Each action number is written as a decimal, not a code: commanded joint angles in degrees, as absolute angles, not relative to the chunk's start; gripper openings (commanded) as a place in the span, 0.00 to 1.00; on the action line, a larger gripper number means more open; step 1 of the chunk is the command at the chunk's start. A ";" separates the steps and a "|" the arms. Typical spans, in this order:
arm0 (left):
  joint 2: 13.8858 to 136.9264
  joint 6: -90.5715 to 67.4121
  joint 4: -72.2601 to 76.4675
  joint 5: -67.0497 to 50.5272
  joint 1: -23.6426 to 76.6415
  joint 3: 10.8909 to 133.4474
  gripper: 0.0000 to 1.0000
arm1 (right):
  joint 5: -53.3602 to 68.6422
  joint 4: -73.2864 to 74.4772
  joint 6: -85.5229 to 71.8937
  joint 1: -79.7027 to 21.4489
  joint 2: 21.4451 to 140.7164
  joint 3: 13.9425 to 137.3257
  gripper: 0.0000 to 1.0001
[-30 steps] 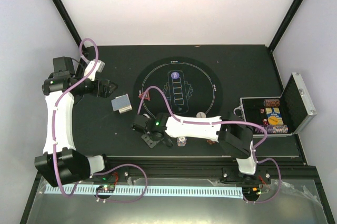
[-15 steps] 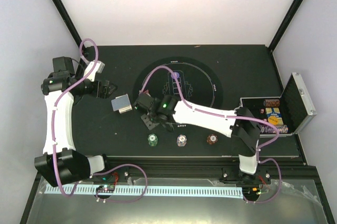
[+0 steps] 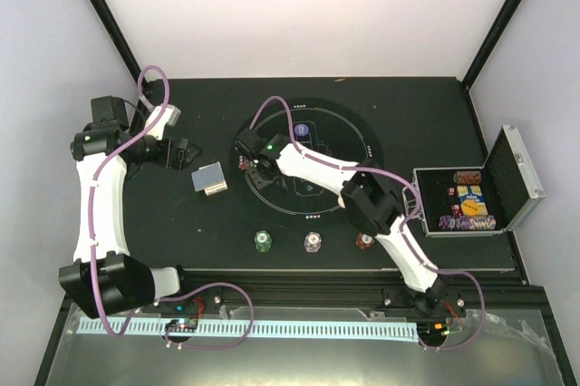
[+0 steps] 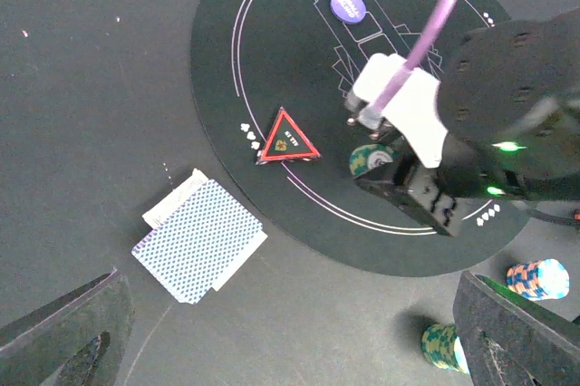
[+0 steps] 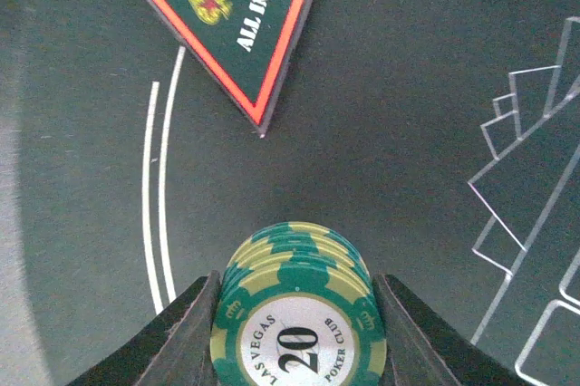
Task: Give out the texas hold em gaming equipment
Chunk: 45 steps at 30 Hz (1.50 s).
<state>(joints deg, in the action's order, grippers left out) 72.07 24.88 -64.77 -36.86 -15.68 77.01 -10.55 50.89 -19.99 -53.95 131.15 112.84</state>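
Observation:
My right gripper is shut on a short stack of green chips, held low over the left part of the round mat. Just ahead of it lies the red triangle, which also shows in the left wrist view. A purple disc sits on the mat's far side. The deck of blue-backed playing cards lies left of the mat. My left gripper hangs open above and left of the cards, with nothing between its fingers.
Three chip stacks stand in a row near the front edge: green, white and purple, red. The open silver-edged case with more chips sits at the right. My right arm stretches across the mat.
My right gripper has carried the green chips from the front edge away from me onto the mat, beside the red triangle. The three front stacks are now uncovered. The left arm has not moved.

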 commanded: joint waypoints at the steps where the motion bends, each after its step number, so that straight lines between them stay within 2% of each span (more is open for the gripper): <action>1: 72.24 25.47 -66.39 -38.13 -16.01 79.33 0.99 | -10.03 51.96 -17.84 -52.97 134.90 117.14 0.01; 18: 71.46 25.58 -66.75 -38.78 -16.01 78.45 0.99 | -6.52 52.45 -18.37 -52.68 145.81 126.15 0.01; 22: 71.33 26.37 -67.61 -39.73 -16.01 78.65 0.99 | -7.81 53.76 -19.74 -52.65 145.84 125.41 0.02; 26: 70.76 26.98 -67.77 -40.28 -16.00 78.67 0.99 | -9.83 51.04 -19.01 -52.64 142.04 118.15 0.04; 28: 70.75 26.98 -67.80 -39.91 -16.01 79.11 0.99 | -9.96 50.15 -18.27 -52.65 140.57 116.21 0.10; 30: 70.84 26.98 -68.06 -39.76 -16.00 79.40 0.99 | -9.53 50.81 -17.30 -52.66 140.64 116.79 0.22; 35: 70.98 27.18 -68.74 -39.55 -16.01 79.77 0.99 | -8.78 52.15 -15.96 -52.59 141.68 120.07 0.43; 41: 71.60 27.30 -69.59 -39.20 -16.22 80.55 0.99 | -7.31 52.32 -15.91 -52.67 138.92 121.09 0.60; 45: 72.13 26.79 -69.88 -38.91 -16.35 81.30 0.99 | -7.20 52.49 -15.95 -52.67 135.65 120.38 0.68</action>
